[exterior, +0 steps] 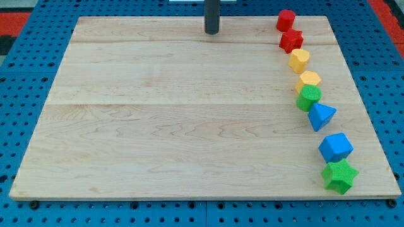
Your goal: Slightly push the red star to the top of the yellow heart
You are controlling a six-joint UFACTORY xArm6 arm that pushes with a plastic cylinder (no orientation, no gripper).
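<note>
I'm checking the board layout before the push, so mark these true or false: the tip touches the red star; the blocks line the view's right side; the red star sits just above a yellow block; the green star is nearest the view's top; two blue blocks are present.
1. My tip touches the red star: false, it stands well to the star's left, apart from it.
2. The blocks line the view's right side: true.
3. The red star sits just above a yellow block: true.
4. The green star is nearest the view's top: false, it is lowest; a red block is topmost.
5. Two blue blocks are present: true, one above the other.
</note>
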